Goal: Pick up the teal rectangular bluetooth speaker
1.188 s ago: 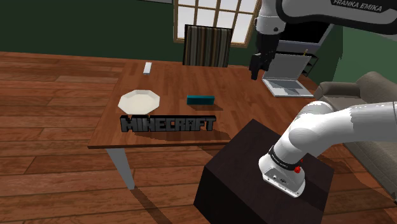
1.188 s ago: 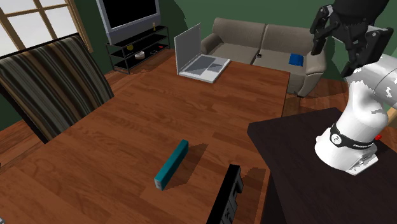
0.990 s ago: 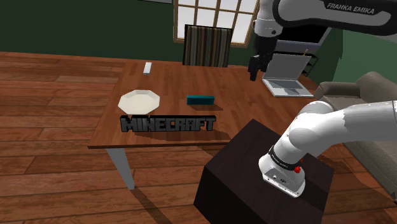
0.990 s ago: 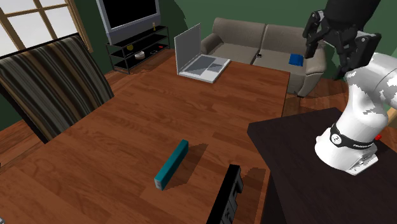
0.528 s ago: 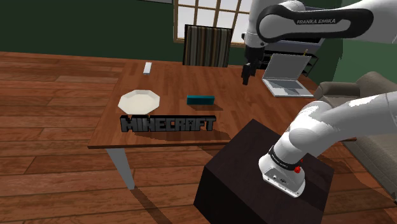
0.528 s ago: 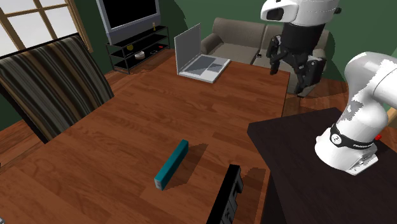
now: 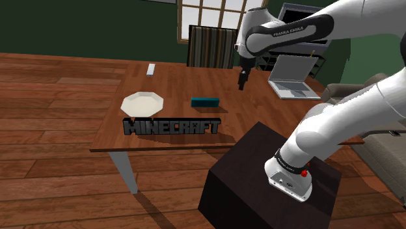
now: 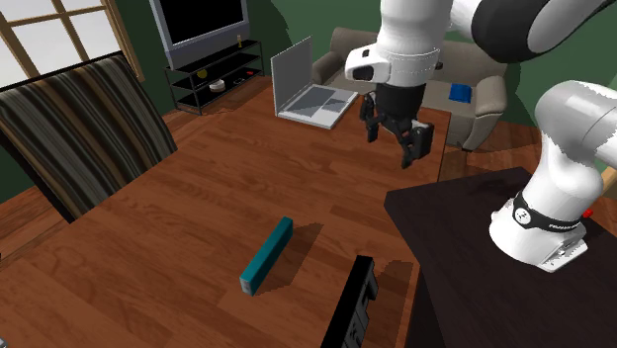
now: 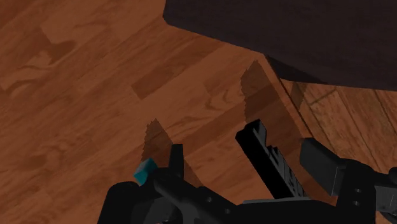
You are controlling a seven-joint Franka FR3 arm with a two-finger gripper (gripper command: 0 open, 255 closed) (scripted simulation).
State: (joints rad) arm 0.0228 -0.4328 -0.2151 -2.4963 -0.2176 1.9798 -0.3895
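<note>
Tool open, moved over table, closer to teal speaker.

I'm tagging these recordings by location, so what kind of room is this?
Probably a house's living room: a sofa and a television on a shelf unit stand beyond the wooden table, with a paned window nearby.
</note>
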